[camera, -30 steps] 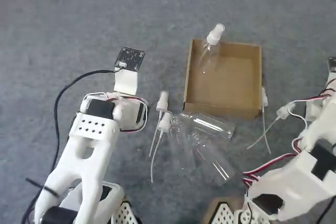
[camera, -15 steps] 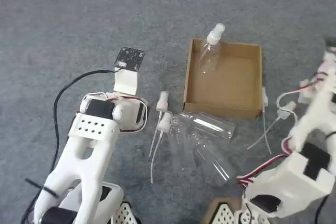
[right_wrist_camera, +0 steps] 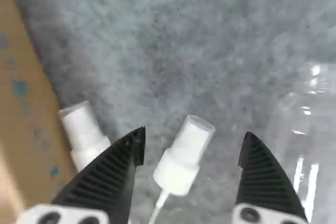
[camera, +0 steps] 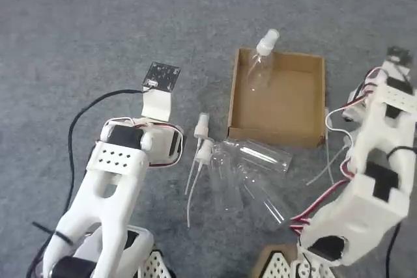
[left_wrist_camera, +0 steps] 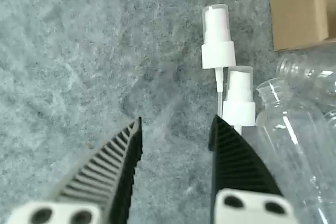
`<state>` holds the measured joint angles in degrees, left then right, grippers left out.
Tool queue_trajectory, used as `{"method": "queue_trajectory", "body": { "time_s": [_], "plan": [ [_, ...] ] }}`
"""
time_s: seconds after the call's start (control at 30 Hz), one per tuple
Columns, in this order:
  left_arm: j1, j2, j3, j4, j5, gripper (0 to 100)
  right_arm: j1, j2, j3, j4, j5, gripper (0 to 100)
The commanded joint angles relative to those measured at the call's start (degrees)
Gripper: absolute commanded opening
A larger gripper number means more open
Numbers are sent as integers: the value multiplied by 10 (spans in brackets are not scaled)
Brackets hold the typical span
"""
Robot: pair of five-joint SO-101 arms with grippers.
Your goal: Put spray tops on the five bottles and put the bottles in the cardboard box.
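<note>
- The cardboard box [camera: 277, 105] sits open on the grey tabletop [camera: 78, 43], at about 2 o'clock from the middle of the high view.
- One capped bottle [camera: 259, 63] leans in the box's 11 o'clock corner, and its white spray head pokes over the rim.
- A cluster of uncapped bottles [camera: 254, 155] lies on its sides just off the box's 6 to 7 o'clock edge. They are clear and overlap, so their number is hard to tell.
- Two loose spray tops [camera: 202, 138] lie side by side at 9 o'clock of that cluster, with their thin tubes trailing toward 7 o'clock.
- The left gripper [left_wrist_camera: 176, 127] is low over the tabletop, its fingers spread apart with nothing between them. One black fingertip is just beside the nearer of the two loose spray tops, and the mouth of a clear bottle lies close by.
- The right gripper [right_wrist_camera: 194, 136] has its fingers wide open, straddling a third spray top [right_wrist_camera: 184, 158]. Neither finger appears to touch it.
- A fourth spray top [right_wrist_camera: 84, 129] lies just beside the third, close to the box's outer wall.
- In the high view the right arm [camera: 378, 174] stands at 3 to 4 o'clock of the box, and a thin tube [camera: 320, 172] shows on the tabletop at the box's 5 o'clock corner.
</note>
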<state>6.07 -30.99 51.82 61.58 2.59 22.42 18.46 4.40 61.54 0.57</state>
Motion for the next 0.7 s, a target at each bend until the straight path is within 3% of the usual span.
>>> {"method": "queue_trajectory", "body": {
  "time_s": [0.0,0.27,0.43,0.67],
  "plan": [
    [2,-18,-5,-14,-7,196,6,28,-6,-27,-15,234],
    [2,-18,-5,-14,-7,196,6,55,-11,-39,-7,86],
    [1,-18,-4,-14,-7,196,1,7,-11,-33,60,13],
    [-49,-18,-6,-36,-7,196,-32,-113,-17,19,64,6]
  ]
}}
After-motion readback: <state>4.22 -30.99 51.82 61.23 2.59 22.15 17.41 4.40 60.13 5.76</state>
